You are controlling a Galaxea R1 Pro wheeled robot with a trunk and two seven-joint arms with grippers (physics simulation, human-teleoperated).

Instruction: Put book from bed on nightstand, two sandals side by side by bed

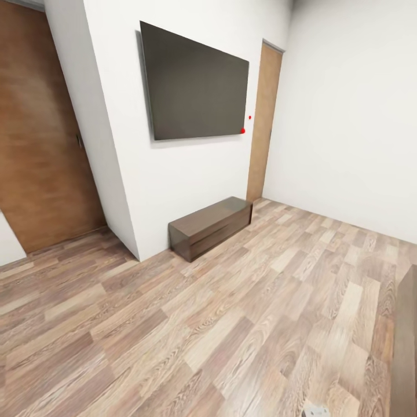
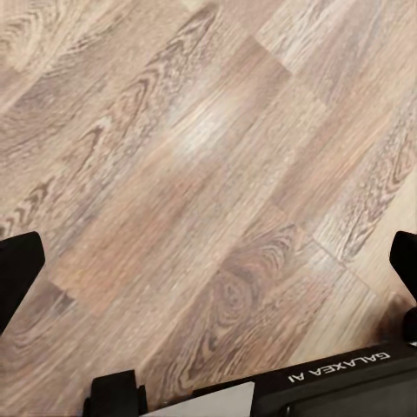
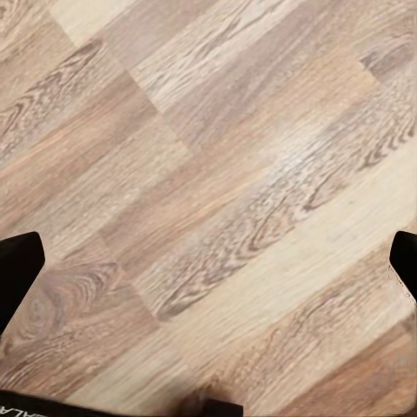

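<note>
- The head view looks into a corner of the bedroom: white walls and a wood-plank floor whose planks run diagonally across the picture.
- A dark flat-screen television hangs on the wall, long axis level; two small red dots show by its lower right corner.
- Under it a low dark brown cabinet stands on the floor against the wall, its long side running along the wall.
- A brown door is at the left, cut off by the picture's edge; a narrower brown door stands in the far corner right of the television.
- A brown wooden edge at the lower right is cropped, too little to identify; a small pale object at the bottom edge is also unclear.
- Left gripper: dark fingertips at opposite edges of the wrist view, spread wide over bare floor, holding nothing. White lettering on the black housing reads "GALAXEA AI", upside down.
- Right gripper: fingertips likewise spread apart over planks, empty.
</note>
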